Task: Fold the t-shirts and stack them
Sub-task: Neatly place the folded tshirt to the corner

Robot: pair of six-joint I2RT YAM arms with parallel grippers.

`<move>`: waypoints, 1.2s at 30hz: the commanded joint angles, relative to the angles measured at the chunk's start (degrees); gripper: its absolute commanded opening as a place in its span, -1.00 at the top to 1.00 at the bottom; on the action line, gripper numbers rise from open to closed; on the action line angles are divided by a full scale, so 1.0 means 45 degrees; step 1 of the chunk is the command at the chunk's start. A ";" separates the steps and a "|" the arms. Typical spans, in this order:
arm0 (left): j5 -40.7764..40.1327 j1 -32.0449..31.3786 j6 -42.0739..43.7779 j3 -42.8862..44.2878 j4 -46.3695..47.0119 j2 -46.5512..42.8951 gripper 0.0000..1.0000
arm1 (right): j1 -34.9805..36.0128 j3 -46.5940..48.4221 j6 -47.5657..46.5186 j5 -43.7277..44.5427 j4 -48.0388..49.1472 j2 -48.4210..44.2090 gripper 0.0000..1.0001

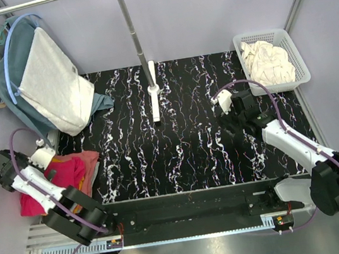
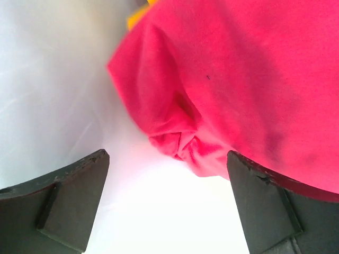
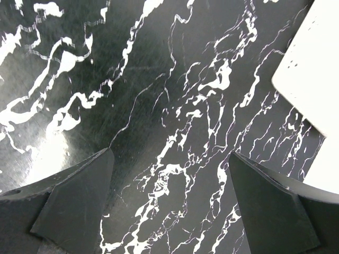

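A bright crimson-pink t-shirt (image 1: 68, 172) lies on top of a pile at the table's left edge, and a dusty pink one (image 1: 91, 161) shows at the pile's right side. My left gripper (image 1: 48, 161) hovers over this pile. In the left wrist view the left gripper (image 2: 167, 155) is open with nothing between its fingers. The crimson-pink t-shirt (image 2: 238, 79) fills the space just ahead, and an orange-yellow corner (image 2: 139, 18) peeks out behind it. A cream-white t-shirt (image 1: 266, 61) lies crumpled in the basket. My right gripper (image 1: 230, 116) (image 3: 170, 153) hangs open and empty above the mat.
A black marbled mat (image 1: 185, 144) covers the table. The white basket (image 1: 268, 33) (image 3: 312, 79) stands at the back right. A white rack pole (image 1: 138, 42) rises at the back centre. Pale grey-white and teal garments (image 1: 55, 86) hang on hangers at the back left.
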 commanded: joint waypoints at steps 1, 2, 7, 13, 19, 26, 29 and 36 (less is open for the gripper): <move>0.2992 -0.0134 -0.1191 0.0314 -0.1114 -0.1657 -0.98 | 0.0110 0.1506 0.0681 -0.0074 -0.0469 0.0239 -0.99; 0.3344 -0.0328 -0.1406 0.0314 -0.1560 -0.1969 -0.98 | 0.0110 0.1743 0.0837 -0.0113 -0.0625 0.0356 -1.00; 0.4070 -0.3578 -0.4175 -0.0290 -0.2092 -0.4021 -0.98 | 0.0149 0.3381 0.2204 -0.0075 -0.1524 0.1332 -0.99; 0.3563 -0.8680 -0.9780 -0.0156 -0.0962 -0.3967 -0.98 | 0.0149 0.4479 0.2968 -0.0231 -0.1838 0.2524 -0.99; 0.3152 -1.0658 -1.3514 0.1133 0.0678 -0.1586 -0.98 | 0.0149 0.5650 0.3415 0.0218 -0.2618 0.3560 -1.00; 0.2316 -1.2318 -1.6248 0.0708 0.3003 -0.0372 -0.98 | 0.0149 0.5827 0.4608 0.0492 -0.2502 0.3522 -0.99; 0.1553 -1.3257 -1.6330 0.0217 0.4194 -0.0176 -0.98 | 0.0149 0.5244 0.4647 0.1076 -0.1820 0.2861 -0.99; 0.0555 -1.4450 -1.6270 0.1249 0.5505 0.1111 -0.98 | 0.0149 0.4499 0.4413 0.2230 -0.0881 0.2155 -0.99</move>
